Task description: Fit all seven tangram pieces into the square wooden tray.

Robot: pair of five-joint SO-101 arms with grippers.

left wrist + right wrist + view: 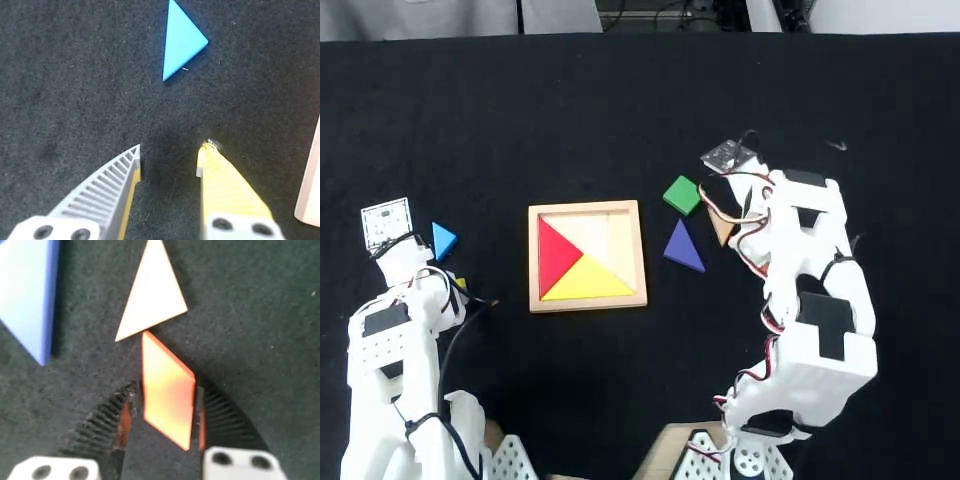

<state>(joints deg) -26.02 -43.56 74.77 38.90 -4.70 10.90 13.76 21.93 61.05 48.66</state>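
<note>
The left tool (171, 150) hovers spread near the blue triangle (182, 42).

High camera looks down over table (470, 120); wrist cameras close above it. High, left wrist share blue triangle (443, 241) (182, 42).

Bare cloth all round the tray (587, 207), widest above it. Free inside: upper right half, beside red triangle (555, 252) and yellow triangle (588, 282). Crowded to its right: purple triangle (684, 246), green square (681, 195), and tan triangle (152, 295) just off the tip of the parallelogram (167, 415) between the jaws of the right gripper (165, 387).
</note>
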